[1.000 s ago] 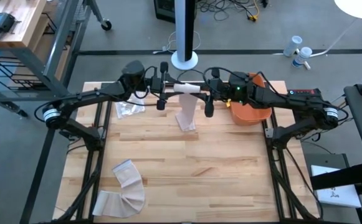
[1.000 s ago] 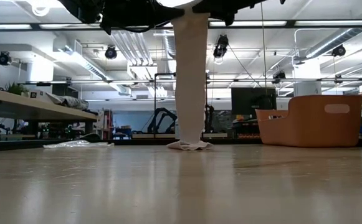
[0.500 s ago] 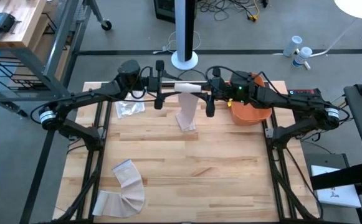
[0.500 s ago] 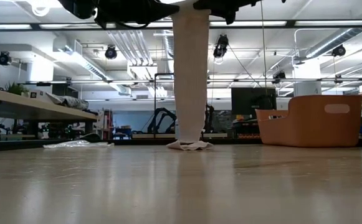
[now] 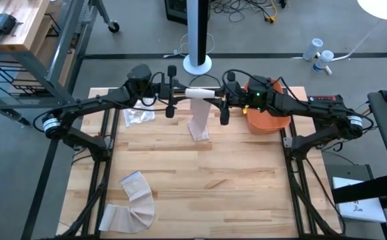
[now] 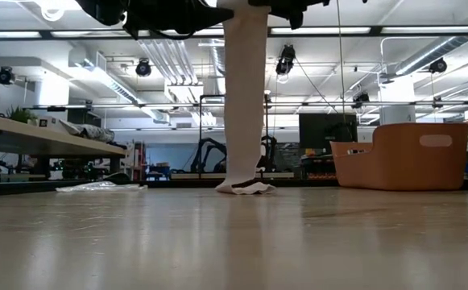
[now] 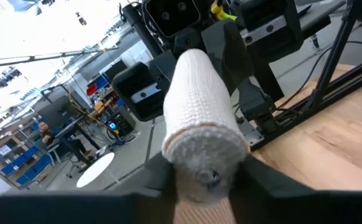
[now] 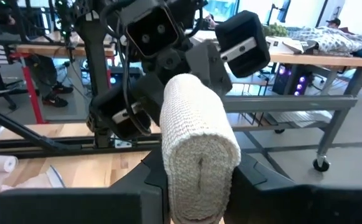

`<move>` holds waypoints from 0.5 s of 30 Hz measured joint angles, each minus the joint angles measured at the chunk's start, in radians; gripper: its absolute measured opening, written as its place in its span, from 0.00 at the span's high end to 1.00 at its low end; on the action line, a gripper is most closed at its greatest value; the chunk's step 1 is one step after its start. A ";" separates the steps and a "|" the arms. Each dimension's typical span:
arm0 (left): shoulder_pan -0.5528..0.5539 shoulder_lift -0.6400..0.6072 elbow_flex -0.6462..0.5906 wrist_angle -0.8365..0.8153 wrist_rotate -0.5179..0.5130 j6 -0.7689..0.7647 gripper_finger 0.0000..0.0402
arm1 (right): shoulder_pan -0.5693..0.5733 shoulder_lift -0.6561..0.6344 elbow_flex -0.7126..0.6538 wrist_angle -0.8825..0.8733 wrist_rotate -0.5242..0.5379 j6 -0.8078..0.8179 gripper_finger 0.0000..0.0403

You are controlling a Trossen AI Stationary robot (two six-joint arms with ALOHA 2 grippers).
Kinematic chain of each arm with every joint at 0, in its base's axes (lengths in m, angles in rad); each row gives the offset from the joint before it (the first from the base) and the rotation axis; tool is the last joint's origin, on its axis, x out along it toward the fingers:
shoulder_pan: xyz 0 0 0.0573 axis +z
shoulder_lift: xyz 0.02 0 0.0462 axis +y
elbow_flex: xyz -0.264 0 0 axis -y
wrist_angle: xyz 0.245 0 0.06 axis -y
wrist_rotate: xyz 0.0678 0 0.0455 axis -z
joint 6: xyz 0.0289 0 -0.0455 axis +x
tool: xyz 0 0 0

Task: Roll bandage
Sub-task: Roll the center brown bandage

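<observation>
Above the far middle of the pale wooden bench (image 5: pixel 200 173), we hold a white woven bandage roll (image 5: pixel 200 93) level between our two arms. Our left gripper (image 5: pixel 173 95) has its jaws clenched on the roll's left end, and our right gripper (image 5: pixel 221 99) has its jaws clenched on the right end; each wrist view shows the roll seated between dark fingers (image 7: pixel 274 186) with the other arm's head just behind it. From the roll a loose white tail of bandage (image 6: pixel 246 97) hangs straight down, and its free end lies crumpled on the bench (image 5: pixel 200 132).

Right of the hanging strip, at the far right of the bench, stands an orange plastic bin (image 6: pixel 403 157). A small clear plastic wrapper (image 5: pixel 138 117) lies to the left under our left arm, and one creased, bent bandage strip rests near the left front corner.
</observation>
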 joint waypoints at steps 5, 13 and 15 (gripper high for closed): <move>0.000 0.000 0.000 0.000 0.000 0.000 0.94 | 0.000 0.000 0.000 0.016 -0.002 0.003 0.80; 0.000 0.000 0.000 -0.003 0.000 0.000 0.79 | 0.000 0.000 0.000 0.023 -0.005 0.006 0.80; 0.000 0.000 0.000 -0.003 0.000 0.000 0.72 | 0.000 0.000 0.000 0.029 -0.009 0.007 0.80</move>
